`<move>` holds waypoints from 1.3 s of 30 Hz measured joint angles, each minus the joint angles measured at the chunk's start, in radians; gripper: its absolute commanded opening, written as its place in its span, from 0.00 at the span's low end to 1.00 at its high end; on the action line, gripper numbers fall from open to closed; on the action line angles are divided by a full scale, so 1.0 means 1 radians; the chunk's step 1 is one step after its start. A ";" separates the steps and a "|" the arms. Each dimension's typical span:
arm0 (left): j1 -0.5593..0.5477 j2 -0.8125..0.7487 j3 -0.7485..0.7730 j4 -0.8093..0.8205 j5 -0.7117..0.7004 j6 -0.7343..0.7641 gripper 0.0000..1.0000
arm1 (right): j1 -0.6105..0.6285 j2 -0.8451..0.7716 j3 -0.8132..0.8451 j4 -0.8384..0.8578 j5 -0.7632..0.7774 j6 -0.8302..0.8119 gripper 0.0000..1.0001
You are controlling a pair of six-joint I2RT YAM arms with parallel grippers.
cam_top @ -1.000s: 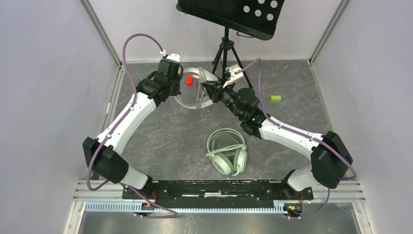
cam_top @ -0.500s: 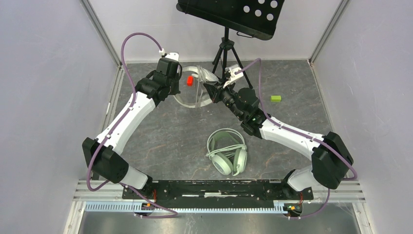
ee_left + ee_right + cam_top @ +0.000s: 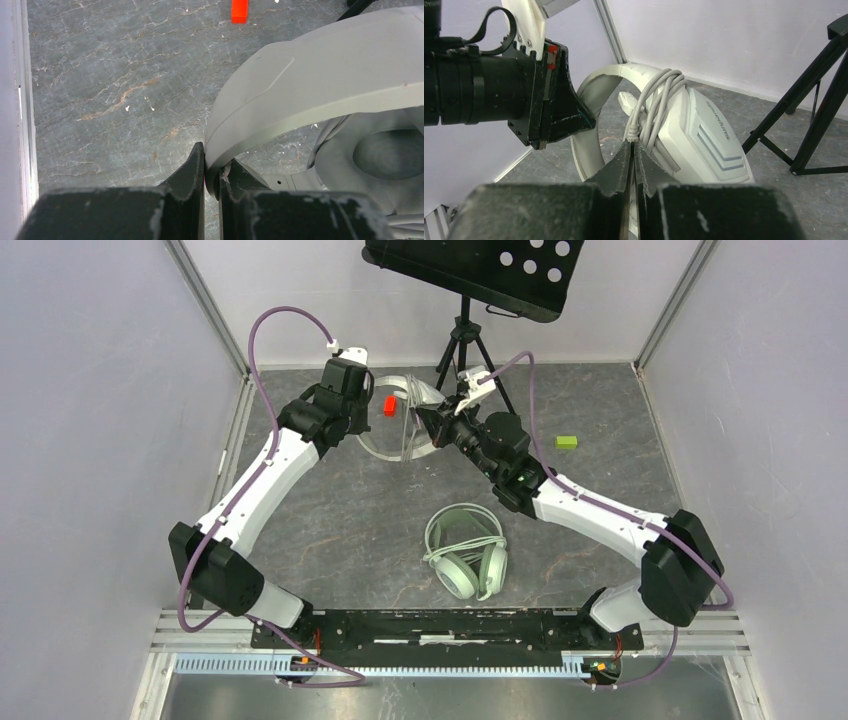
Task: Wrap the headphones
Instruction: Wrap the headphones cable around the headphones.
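The white-grey headphones (image 3: 400,430) are held up at the back of the table, their chevron-marked earcup (image 3: 706,135) facing the right wrist camera. My left gripper (image 3: 212,165) is shut on the edge of their headband (image 3: 320,95). Their pale cable (image 3: 656,97) is looped several times over the band above the earcup. My right gripper (image 3: 633,145) is shut on a strand of that cable just below the loops. In the top view the left gripper (image 3: 372,425) and right gripper (image 3: 418,416) face each other across the headset. The mint-green headphones (image 3: 465,555) lie flat on the table near the front.
A small red block (image 3: 389,406) lies behind the held headset and a green block (image 3: 566,442) at the right. A black tripod (image 3: 462,345) carrying a music stand (image 3: 470,270) rises just behind my right gripper. Pale walls enclose the table.
My right gripper's jaws have closed on the cable and the right wrist has shifted slightly up and left. The left arm and the mint-green headphones have not moved.
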 measured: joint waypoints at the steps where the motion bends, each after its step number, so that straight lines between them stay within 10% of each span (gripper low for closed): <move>1: 0.000 0.000 0.000 0.000 0.000 0.000 0.02 | 0.000 0.002 0.000 -0.004 0.000 0.003 0.08; 39: 0.002 0.000 0.004 -0.002 0.087 -0.001 0.02 | 0.054 0.022 -0.026 -0.014 0.152 -0.085 0.11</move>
